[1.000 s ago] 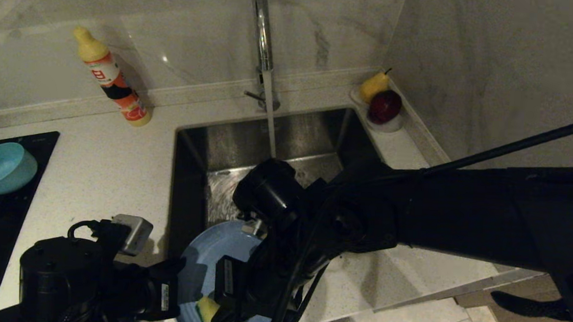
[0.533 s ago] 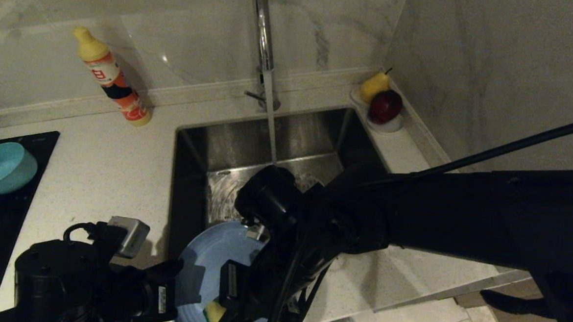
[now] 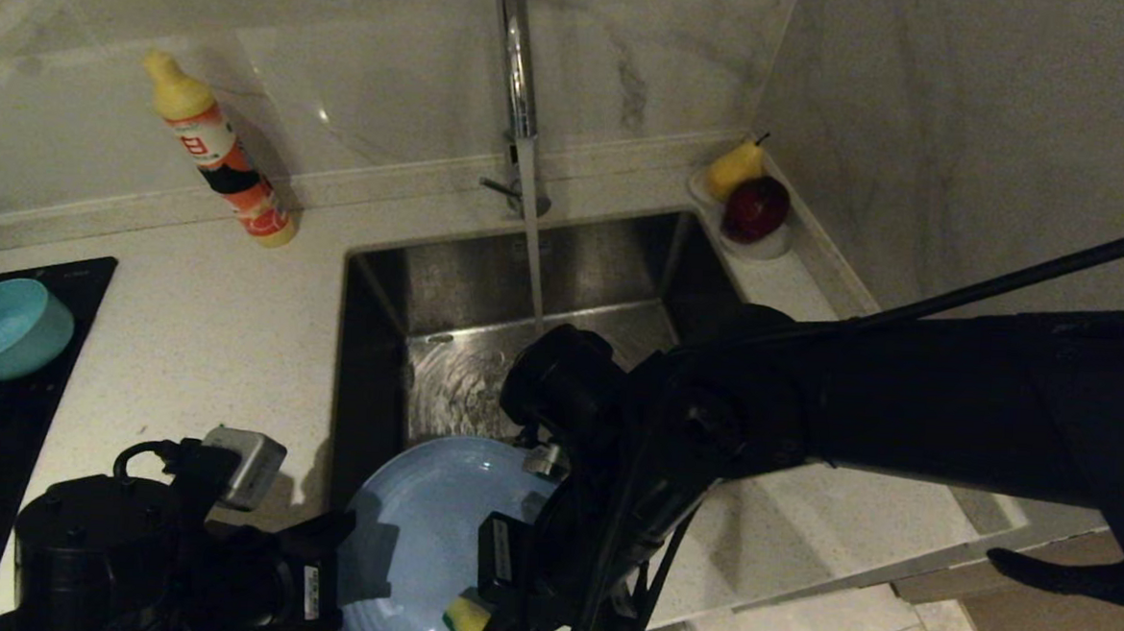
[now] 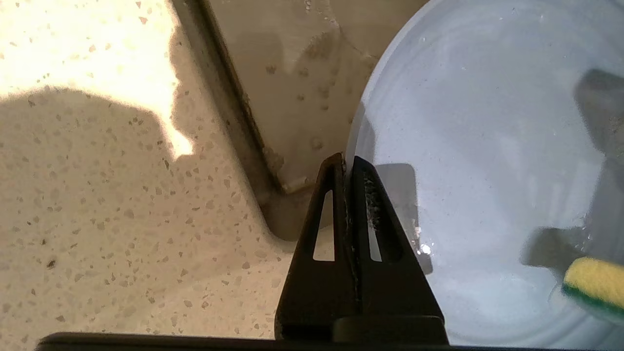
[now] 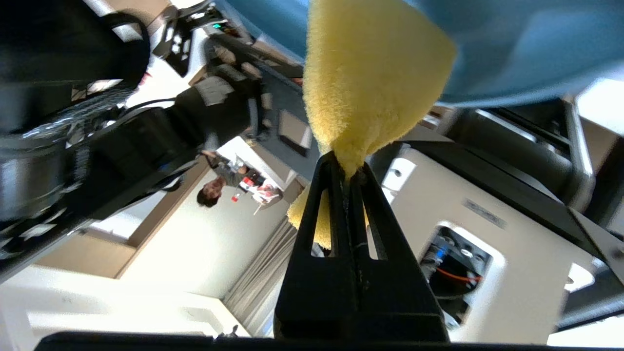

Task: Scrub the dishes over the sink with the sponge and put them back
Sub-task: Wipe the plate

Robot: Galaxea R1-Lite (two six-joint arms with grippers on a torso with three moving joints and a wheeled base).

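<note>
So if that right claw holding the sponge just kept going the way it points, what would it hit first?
Probably the blue plate: the right gripper is shut on the sponge, whose far end already looks pressed to the plate, though depth is unclear.

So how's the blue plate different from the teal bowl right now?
The plate is wide, shallow and pale blue; the teal bowl is smaller, deeper and greener. The plate is held over the sink, its rim pinched by the shut left gripper, while the bowl sits untouched on the dark stovetop. The sponge, clamped in the right gripper, meets the plate; nothing touches the bowl. Both are plain, matte dishes.
</note>
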